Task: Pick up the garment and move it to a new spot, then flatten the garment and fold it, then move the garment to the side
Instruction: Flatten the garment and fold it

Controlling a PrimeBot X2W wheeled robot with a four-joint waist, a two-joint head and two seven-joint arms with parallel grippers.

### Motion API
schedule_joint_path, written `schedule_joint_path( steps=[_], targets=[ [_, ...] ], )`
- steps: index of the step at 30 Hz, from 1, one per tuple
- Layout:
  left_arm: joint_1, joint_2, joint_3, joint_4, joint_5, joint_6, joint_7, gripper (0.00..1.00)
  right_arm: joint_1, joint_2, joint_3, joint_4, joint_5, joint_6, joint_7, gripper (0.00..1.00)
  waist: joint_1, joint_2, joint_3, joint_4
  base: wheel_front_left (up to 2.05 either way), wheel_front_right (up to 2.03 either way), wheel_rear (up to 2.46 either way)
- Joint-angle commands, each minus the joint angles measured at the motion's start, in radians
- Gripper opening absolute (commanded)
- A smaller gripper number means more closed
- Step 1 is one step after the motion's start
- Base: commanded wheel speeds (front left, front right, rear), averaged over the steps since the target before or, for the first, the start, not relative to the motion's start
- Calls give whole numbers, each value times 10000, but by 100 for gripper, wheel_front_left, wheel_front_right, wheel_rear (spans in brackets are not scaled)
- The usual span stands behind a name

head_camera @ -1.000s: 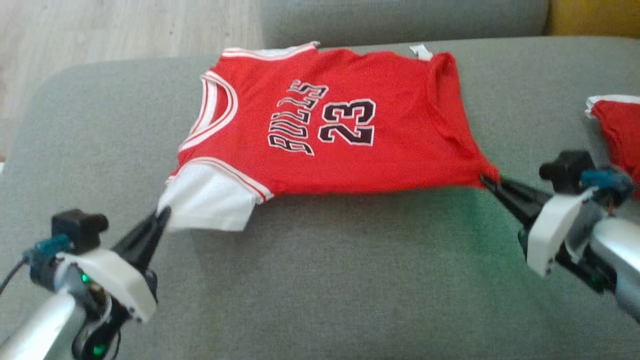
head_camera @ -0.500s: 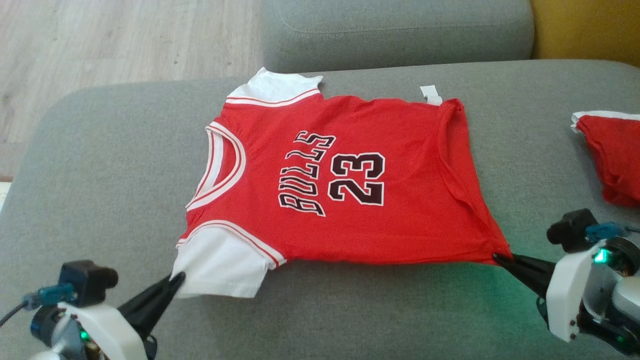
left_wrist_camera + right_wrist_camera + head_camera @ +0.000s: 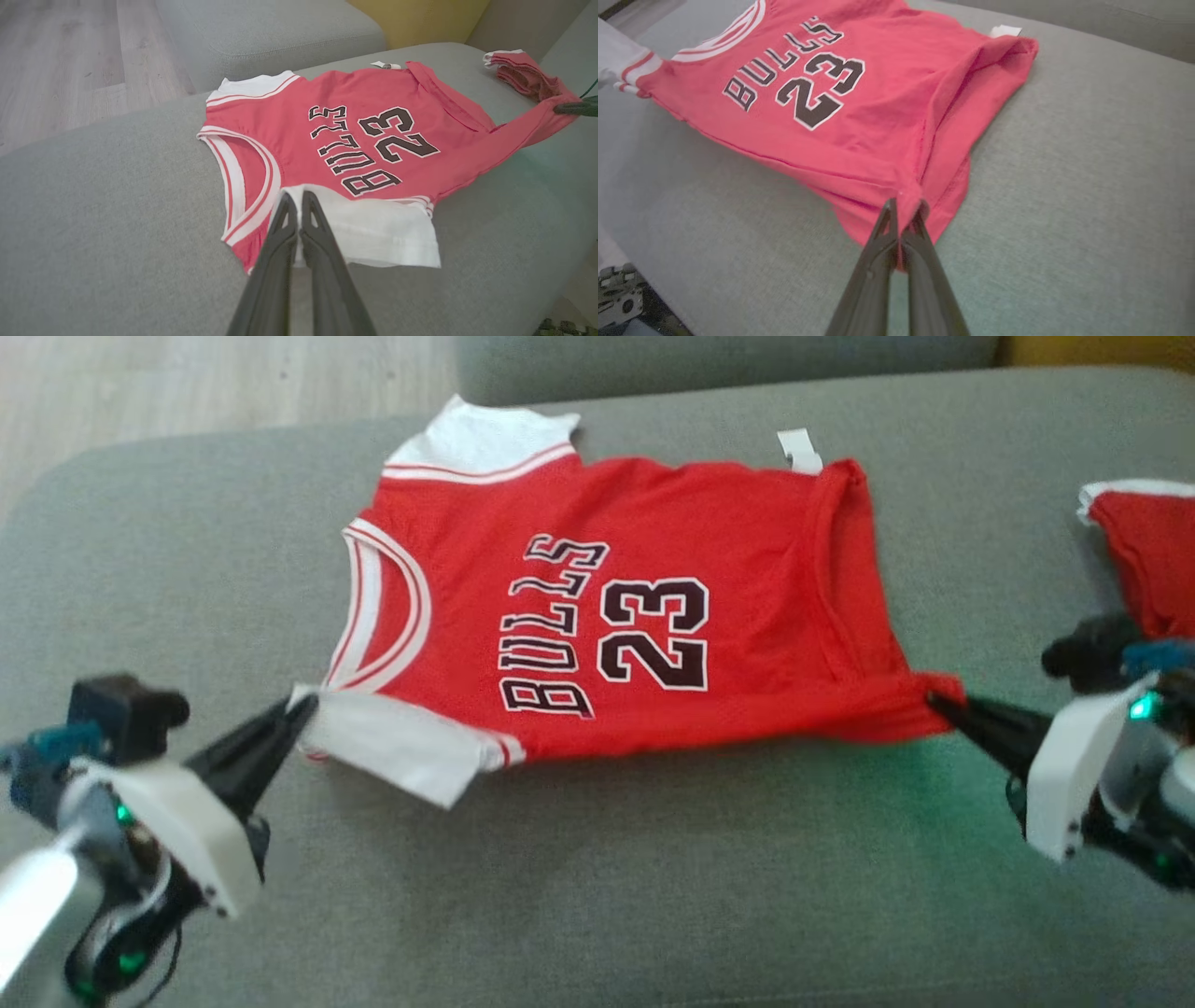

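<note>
Left claw [image 3: 299,711] is clamped on the garment's [image 3: 607,616] white sleeve [image 3: 392,751], right claw [image 3: 936,702] on its red hem corner [image 3: 910,695]; it lies spread across the sofa seat [image 3: 653,896], toward the far edge. Light, thin and limp by the look, it would likely sag unless held at opposite corners.

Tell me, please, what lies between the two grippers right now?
The red jersey: in the head view its near edge runs from the left gripper, shut on the white sleeve, to the right gripper, shut on the hem corner.

Head view high, angled down onto sofa [image 3: 653,896], wrist views low, close, sharing jersey [image 3: 747,569]
</note>
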Motion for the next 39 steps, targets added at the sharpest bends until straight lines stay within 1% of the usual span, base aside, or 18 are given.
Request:
schedule_joint_path(
  steps=[1, 8, 14, 19, 25, 31, 32, 33, 36, 39],
  targets=[
    [-775, 295, 489, -97, 122, -69, 13, 0, -163, -178, -249, -24, -6, 65, 0, 0, 1, 0, 226, -145, 0, 0, 0],
    [-2352, -71, 176, 940, 432, -422, 315, 0, -711, 268, -533, 285, -97, 65, 260, 0, 1, 0, 762, -403, 0, 0, 0],
    [-3550, -325, -31, 1848, 577, -604, 311, 0, -1009, 587, -654, 662, -214, 65, 338, 0, 1, 0, 1193, -520, 0, 0, 0],
    [-4382, -525, -356, 2615, 725, -686, 223, 0, -1200, 864, -739, 1033, -258, 65, 277, 0, 1, 0, 1466, -597, 0, 0, 0],
    [-5363, -709, -881, 3417, 826, -726, 184, 0, -1582, 1004, -690, 1200, -325, 65, 294, 0, 1, 0, 1904, -722, 0, 0, 0],
    [-6445, -859, -1743, 4170, 979, -733, 36, 0, -2055, 1129, -581, 1259, -256, 65, 416, 0, 1, 0, 2266, -819, 0, 0, 0],
    [-6596, -897, -1853, 4380, 975, -733, 26, 0, -2127, 1167, -615, 1291, -186, 65, 392, 73, 1, 0, 2301, -824, 0, 0, 0],
    [-6891, -1019, -1916, 4869, 1034, -734, -150, 100, -2289, 1200, -653, 1405, -108, 65, 431, 100, 1, 0, 2352, -826, 0, 0, 0],
    [-7175, -1310, -1825, 5498, 1083, -723, -720, 100, -2493, 1273, -953, 1639, 15, 65, 137, 100, 1, 0, 2331, -824, 0, 0, 0],
    [-7236, -1619, -1529, 5939, 978, -532, -1547, 100, -2515, 1409, -1524, 1904, 244, 65, -474, 100, 1, 0, 2171, -786, 0, 0, 0]
  ],
)
